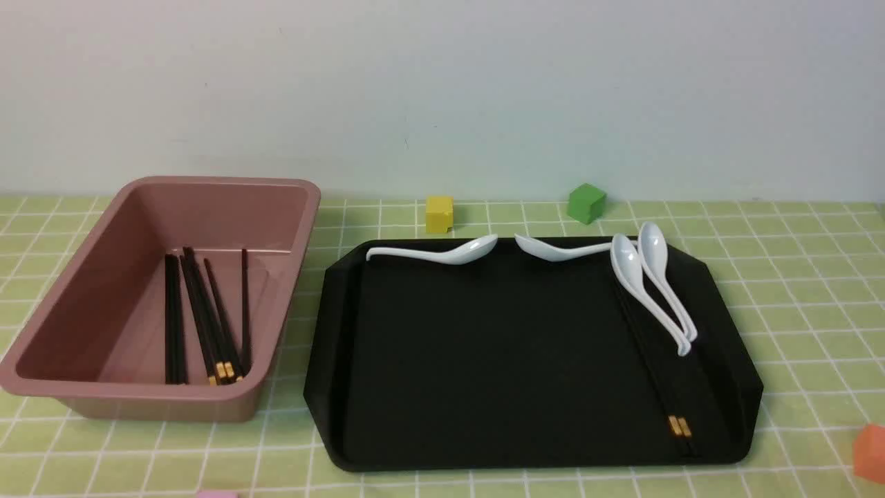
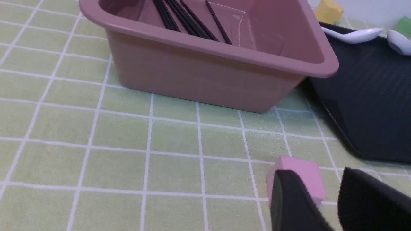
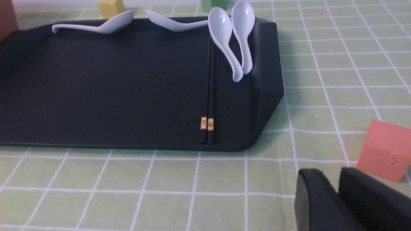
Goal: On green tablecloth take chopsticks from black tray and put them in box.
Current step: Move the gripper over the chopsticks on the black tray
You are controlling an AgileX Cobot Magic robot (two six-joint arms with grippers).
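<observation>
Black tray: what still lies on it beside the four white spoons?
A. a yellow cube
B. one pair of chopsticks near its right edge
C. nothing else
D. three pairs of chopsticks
B: one pair of chopsticks lies along the right side of the black tray, gold bands toward the camera.
</observation>
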